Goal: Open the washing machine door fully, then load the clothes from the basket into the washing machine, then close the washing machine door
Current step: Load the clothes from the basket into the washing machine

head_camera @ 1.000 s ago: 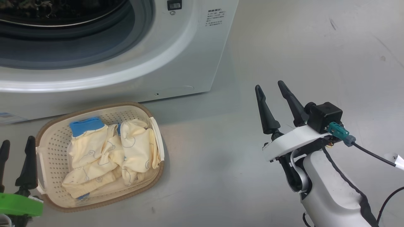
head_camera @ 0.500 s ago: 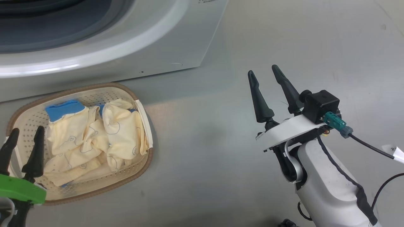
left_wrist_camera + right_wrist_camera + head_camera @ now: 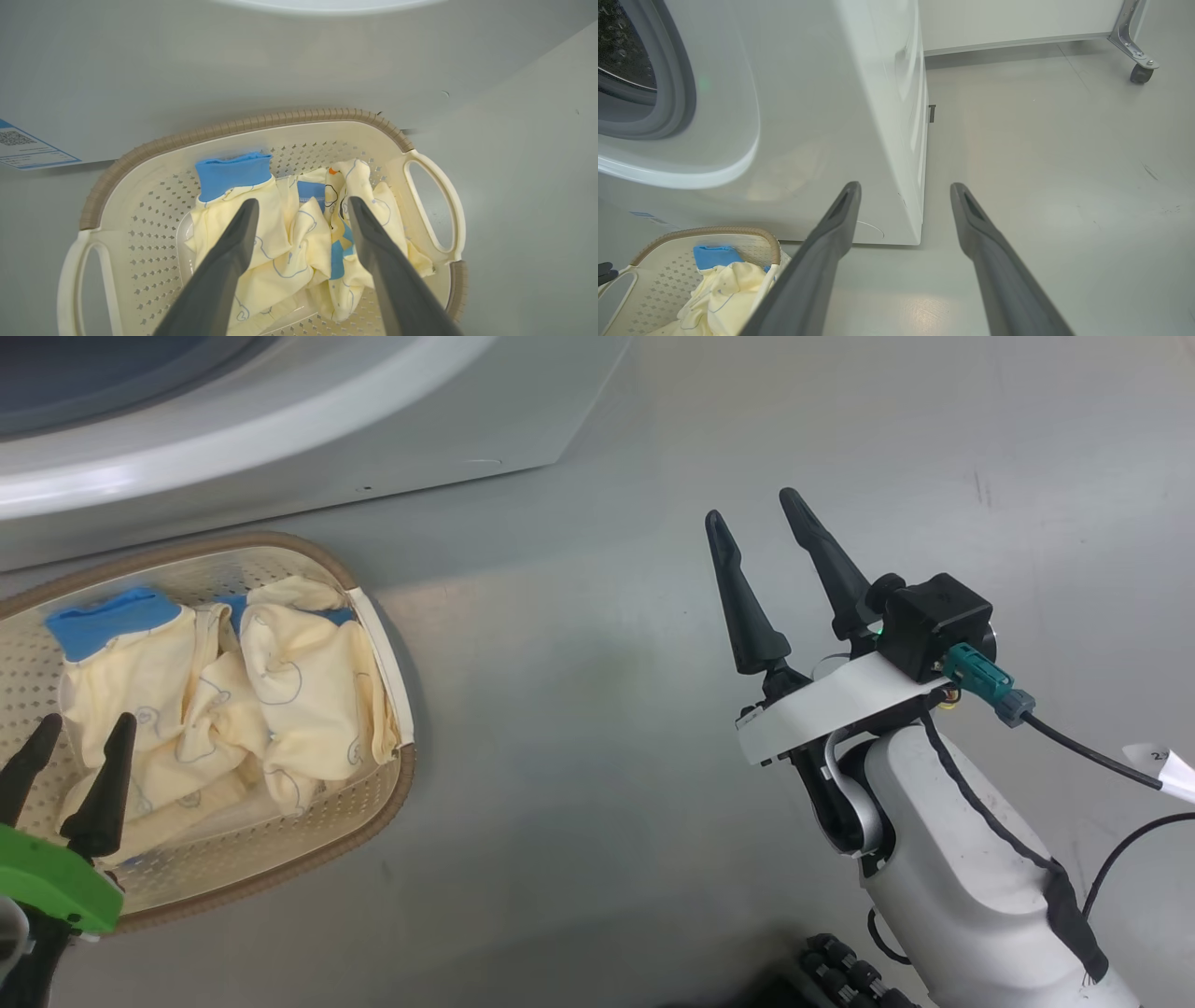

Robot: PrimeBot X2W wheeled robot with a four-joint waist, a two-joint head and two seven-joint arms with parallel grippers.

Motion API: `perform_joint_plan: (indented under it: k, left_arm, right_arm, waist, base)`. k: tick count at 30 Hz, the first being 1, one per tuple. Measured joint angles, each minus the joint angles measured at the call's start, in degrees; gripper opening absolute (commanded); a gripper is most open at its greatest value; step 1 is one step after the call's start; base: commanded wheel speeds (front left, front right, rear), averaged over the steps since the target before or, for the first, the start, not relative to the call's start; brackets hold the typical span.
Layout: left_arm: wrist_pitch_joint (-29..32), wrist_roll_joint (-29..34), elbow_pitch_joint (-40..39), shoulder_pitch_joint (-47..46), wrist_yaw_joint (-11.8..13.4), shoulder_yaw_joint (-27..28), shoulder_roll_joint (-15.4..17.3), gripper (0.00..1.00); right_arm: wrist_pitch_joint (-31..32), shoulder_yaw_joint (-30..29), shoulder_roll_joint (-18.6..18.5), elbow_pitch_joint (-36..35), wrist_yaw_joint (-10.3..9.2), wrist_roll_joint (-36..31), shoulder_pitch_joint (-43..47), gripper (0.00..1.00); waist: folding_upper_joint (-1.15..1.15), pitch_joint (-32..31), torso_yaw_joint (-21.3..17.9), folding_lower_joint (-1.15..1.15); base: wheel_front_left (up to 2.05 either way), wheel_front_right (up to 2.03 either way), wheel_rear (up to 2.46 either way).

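The cream basket (image 3: 385,658) with a brown rim sits on the floor in front of the white washing machine (image 3: 392,439). Pale yellow clothes (image 3: 233,700) with blue bands lie bunched inside it. My left gripper (image 3: 84,726) hangs open over the basket's near side. In the left wrist view its fingers (image 3: 302,201) straddle the clothes (image 3: 280,242) from above, apart from them. My right gripper (image 3: 752,508) is open and holds nothing over bare floor, well right of the basket. The washing machine door is out of view. The grey gasket (image 3: 675,93) of the opening is uncovered.
A blue label sticker (image 3: 23,149) is on the washer's front, low down. Grey floor stretches to the right of the machine. A caster wheel (image 3: 1139,72) on a metal leg stands far off by the wall. A black cable (image 3: 1074,747) trails from my right wrist.
The head camera has swung down and right, so the washer and basket slid up and left in the picture. My left gripper has moved mostly down. Both stay open.
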Motion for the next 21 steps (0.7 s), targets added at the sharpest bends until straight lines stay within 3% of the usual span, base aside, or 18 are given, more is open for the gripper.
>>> perform_joint_plan:
  k: [14, 21]
  left_arm:
    - [2.2, -1.7, 5.2, -5.4, 0.0, -8.5, 2.9, 1.00]
    - [2.7, -3.2, 7.7, -8.3, 0.0, -10.2, 3.9, 1.00]
  right_arm:
    - [0.0, 2.6, 0.1, -2.5, -1.58, 0.8, -1.9, 1.00]
    - [0.0, 4.4, 0.1, -3.4, -2.54, 1.4, -2.4, 1.00]
  waist:
    - [0.00, 5.6, -2.7, 0.00]
    - [0.00, 7.5, -3.7, 0.00]
  base:
    - [0.00, 0.00, 0.00]
    - [0.00, 0.00, 0.00]
